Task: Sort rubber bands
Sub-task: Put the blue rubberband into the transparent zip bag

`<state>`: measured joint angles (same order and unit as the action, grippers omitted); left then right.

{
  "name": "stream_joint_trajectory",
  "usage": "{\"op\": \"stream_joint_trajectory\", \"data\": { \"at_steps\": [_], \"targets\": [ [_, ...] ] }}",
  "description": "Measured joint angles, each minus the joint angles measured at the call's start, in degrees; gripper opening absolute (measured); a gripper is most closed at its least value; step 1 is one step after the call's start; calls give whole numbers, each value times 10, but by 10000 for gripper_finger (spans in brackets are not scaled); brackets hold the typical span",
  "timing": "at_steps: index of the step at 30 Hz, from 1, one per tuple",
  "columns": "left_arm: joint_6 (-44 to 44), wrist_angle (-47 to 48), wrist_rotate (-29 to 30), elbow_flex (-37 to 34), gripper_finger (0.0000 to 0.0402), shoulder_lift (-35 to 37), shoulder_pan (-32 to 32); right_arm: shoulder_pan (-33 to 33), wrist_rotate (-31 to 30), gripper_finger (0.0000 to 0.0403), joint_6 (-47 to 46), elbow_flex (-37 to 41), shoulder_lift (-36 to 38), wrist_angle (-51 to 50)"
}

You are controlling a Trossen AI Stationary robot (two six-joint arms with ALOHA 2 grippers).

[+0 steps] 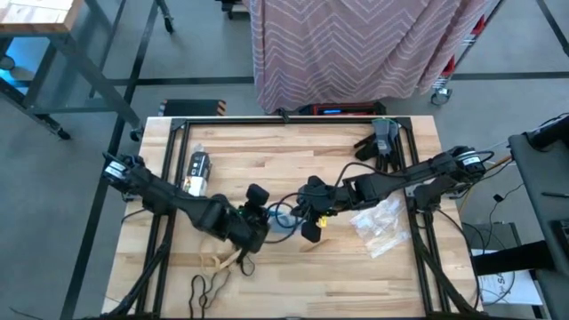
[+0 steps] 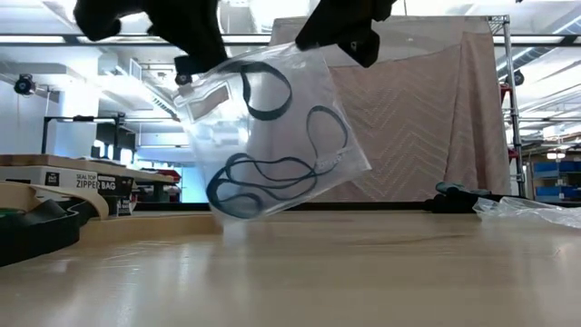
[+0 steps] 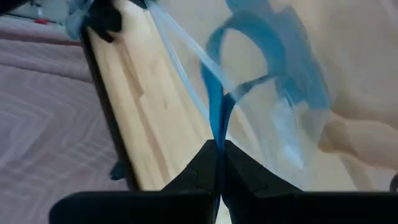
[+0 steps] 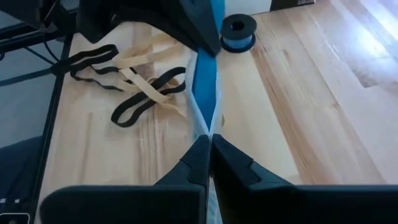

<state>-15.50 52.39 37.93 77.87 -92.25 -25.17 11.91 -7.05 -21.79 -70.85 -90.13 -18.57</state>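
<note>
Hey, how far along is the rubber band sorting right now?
Partway. Several blue bands already sit inside a clear bag, which the right gripper holds up, shut on its edge; the left gripper is shut on a blue band. Tan bands and black bands lie loose on the table, unsorted. More bags wait nearby.

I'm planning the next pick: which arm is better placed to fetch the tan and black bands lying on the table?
Probably left: the left gripper hangs nearest the loose bands; the right gripper is farther. The right is shut on the bag, the left on a blue band.
</note>
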Motion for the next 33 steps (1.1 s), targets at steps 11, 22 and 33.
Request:
{"op": "stream_joint_trajectory", "data": {
  "at_steps": [11,22,33],
  "targets": [
    [-27,-60,-36,0,16,0,24,-9,-4,0,0,0,-1,3],
    [-23,-93,-127,0,17,1,30,-10,-4,0,-1,0,-9,10],
    [26,-119,-160,0,86,1,45,-10,-4,0,9,0,-9,30]
  ]
}}
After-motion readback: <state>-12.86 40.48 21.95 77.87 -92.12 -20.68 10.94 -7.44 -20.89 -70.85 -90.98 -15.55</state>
